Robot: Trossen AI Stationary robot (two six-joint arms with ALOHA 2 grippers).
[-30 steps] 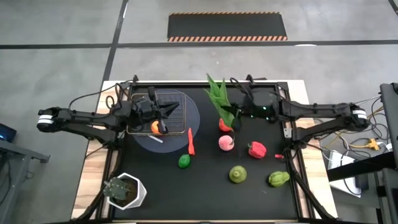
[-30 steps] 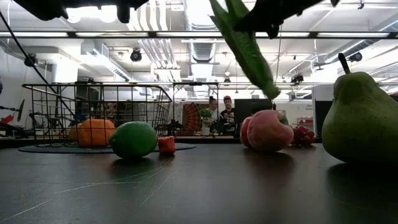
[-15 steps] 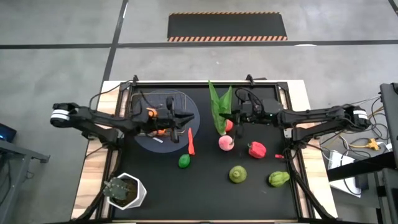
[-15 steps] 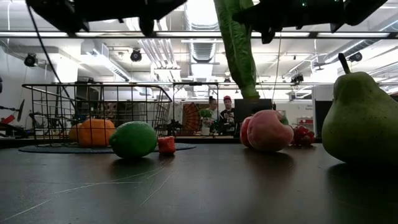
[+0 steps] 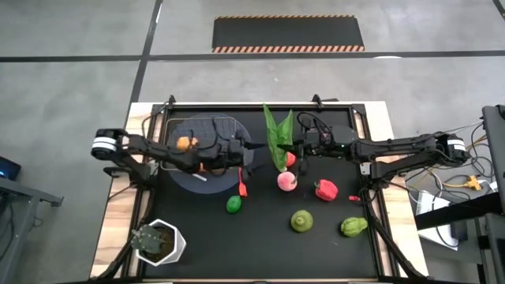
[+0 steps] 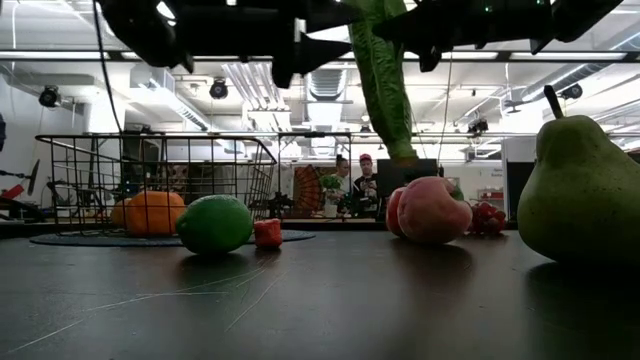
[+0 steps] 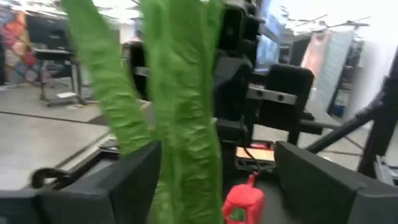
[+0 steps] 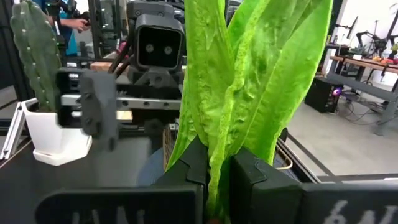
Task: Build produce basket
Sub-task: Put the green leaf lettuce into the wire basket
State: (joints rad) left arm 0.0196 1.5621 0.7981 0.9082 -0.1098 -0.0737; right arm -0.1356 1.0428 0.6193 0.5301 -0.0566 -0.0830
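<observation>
Above black table (image 5: pixel 260 244), right gripper (image 8: pixel 214 171) clamped on leafy stalk (image 8: pixel 249 74).

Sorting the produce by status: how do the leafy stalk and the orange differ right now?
The leafy stalk is long, green and held in the air by the right claw; the orange is round and sits inside the basket, ungripped. Both are toy produce.

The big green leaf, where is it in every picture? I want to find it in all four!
High view: the leaf sits in the middle, by the right gripper.
Low view: it hangs from the top centre.
Left wrist view: it fills the left half.
Right wrist view: it stands between the fingers.
Shared landmark: the right gripper holding it.
</observation>
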